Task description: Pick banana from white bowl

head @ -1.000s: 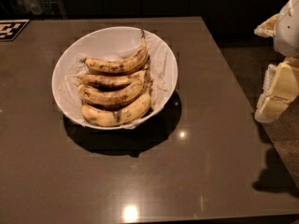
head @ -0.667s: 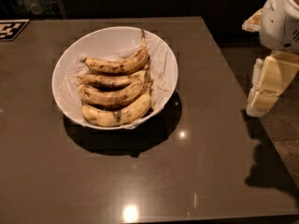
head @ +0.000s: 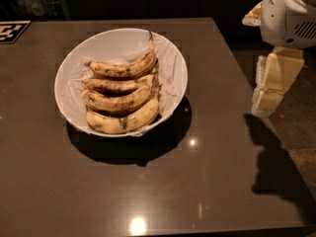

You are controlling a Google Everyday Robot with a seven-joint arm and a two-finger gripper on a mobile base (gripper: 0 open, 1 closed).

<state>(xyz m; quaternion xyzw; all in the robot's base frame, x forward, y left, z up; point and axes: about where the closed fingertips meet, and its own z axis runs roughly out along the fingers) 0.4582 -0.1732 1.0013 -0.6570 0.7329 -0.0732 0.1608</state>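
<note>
The white bowl (head: 170,58) with a crinkled white lining sits on the dark table, left of centre. Several bananas lie in it side by side. The banana (head: 126,69) is the farthest one, yellow with brown speckles, its long thin stem pointing up toward the bowl's far rim. Two darker bananas (head: 118,95) lie in the middle, and a plumper, paler one (head: 123,122) lies nearest. My gripper (head: 266,100) hangs at the right edge of the table, cream-coloured, pointing down, well right of the bowl and apart from it.
The table's right edge (head: 256,127) runs just beside my gripper, with floor (head: 296,127) beyond it. A black-and-white marker tag (head: 11,31) lies at the far left corner. The white arm housing (head: 289,14) fills the upper right.
My gripper and arm have moved left from the frame's right edge toward the table. The bowl and bananas have not moved.
</note>
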